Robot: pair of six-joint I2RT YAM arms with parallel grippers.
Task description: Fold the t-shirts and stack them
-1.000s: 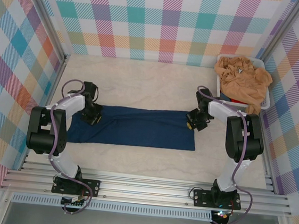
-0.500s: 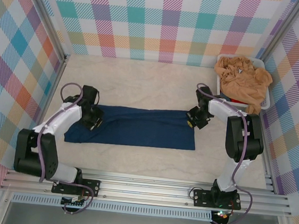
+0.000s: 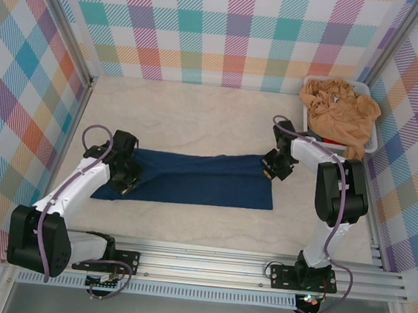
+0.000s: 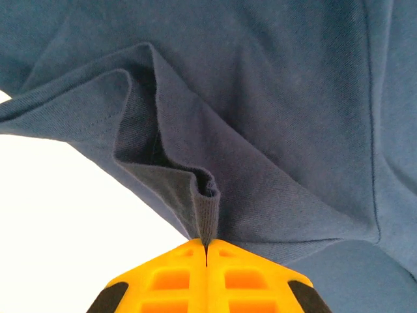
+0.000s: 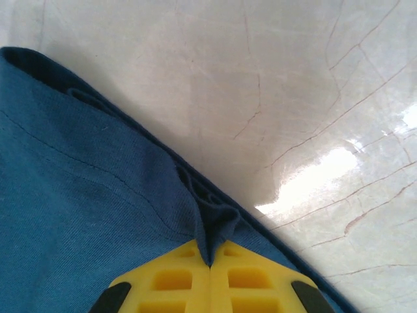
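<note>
Right, I see both clamped on the navy tee (image 3: pixel 199 179) mid-frame — left gripper (image 4: pixel 206 253) pinching its left fold, right gripper (image 5: pixel 210 259) its upper-right edge — tan tees (image 3: pixel 339 110) upper right

Pale marbled table (image 3: pixel 198 118) with navy t-shirt (image 3: pixel 198 185) and white tub (image 3: pixel 364 86).

We see the left arm (image 3: pixel 70 196) stretched out low from its shoulder at the near left, reaching forward and to the right. The left claw (image 3: pixel 126 180) points down. In the left wrist view its two yellow fingertips are pressed together and pinch a fold of the navy t-shirt (image 3: pixel 199 182). The right arm (image 3: pixel 337 192) stands more upright, bent at the elbow, with the forearm reaching to the left. The right claw (image 3: pixel 271 170) is closed too, with a small fold of the same t-shirt between its tips.
</note>
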